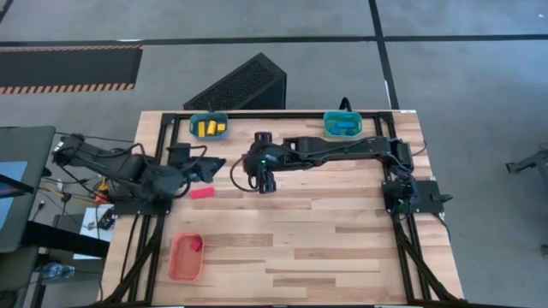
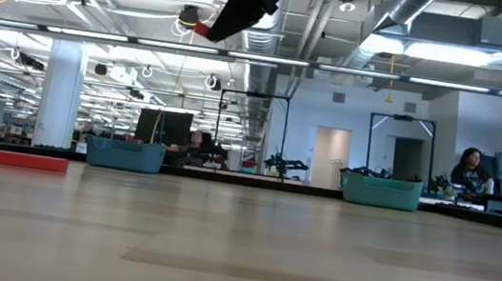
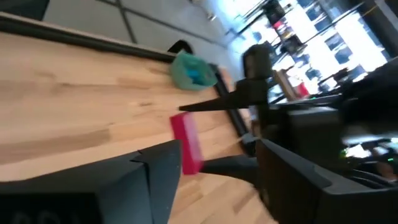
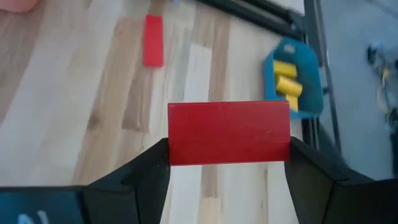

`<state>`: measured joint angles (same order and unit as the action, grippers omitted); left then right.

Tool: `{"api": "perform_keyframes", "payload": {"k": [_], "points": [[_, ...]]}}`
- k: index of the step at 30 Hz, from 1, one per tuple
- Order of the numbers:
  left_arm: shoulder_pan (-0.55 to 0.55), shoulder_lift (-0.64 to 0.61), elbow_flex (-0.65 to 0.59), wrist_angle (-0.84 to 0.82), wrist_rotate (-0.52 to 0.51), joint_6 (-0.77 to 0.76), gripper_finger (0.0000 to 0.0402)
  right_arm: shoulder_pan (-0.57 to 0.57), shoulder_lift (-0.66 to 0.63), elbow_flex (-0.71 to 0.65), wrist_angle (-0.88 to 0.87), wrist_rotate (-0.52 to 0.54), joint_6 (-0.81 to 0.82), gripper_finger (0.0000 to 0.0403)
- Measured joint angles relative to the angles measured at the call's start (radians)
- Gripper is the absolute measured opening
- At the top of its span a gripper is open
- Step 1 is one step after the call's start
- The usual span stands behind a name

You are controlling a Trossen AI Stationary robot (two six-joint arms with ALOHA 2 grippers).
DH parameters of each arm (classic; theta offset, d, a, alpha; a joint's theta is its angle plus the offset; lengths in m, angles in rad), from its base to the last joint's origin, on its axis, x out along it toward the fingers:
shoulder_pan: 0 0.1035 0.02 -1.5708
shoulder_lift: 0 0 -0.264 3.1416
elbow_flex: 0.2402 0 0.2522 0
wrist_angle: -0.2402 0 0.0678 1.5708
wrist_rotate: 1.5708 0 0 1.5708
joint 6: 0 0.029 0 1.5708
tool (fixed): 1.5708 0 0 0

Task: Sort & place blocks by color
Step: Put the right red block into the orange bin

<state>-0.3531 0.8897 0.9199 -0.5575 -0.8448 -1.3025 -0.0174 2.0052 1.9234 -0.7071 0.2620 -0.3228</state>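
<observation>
From my station I see the wooden table with the orange tray near its front left corner, where one red piece already lies. My right gripper hangs mid-table, clamped on a red block; I judge it should hand that to my left gripper before releasing. My left gripper looks open and empty well above the red bar lying flat on the table.

A pale wooden table sits on grey floor; two teal trays stand along its far edge, an orange tray near the front left; a black perforated box lies behind; people sit at distant desks.
</observation>
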Motion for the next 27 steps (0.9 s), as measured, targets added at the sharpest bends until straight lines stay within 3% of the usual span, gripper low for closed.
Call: {"api": "perform_keyframes", "payload": {"k": [5,11,19,27], "points": [[0.094,0.0,0.0,-0.018,0.093,0.065,0.0221,-0.007,-0.028,-0.002,0.084,-0.005,-0.07,0.0262],[0.245,0.024,0.0,0.023,0.269,0.16,0.0221,0.001,-0.047,-0.001,0.169,-0.004,-0.127,0.0261],[0.4,0.121,0.001,0.191,0.496,0.361,0.0191,-0.017,-0.049,-0.001,0.124,0.002,-0.131,0.0261],[0.497,0.208,0.002,0.239,0.65,0.368,0.0138,-0.025,-0.048,-0.002,0.129,0.052,-0.172,0.026]]}}
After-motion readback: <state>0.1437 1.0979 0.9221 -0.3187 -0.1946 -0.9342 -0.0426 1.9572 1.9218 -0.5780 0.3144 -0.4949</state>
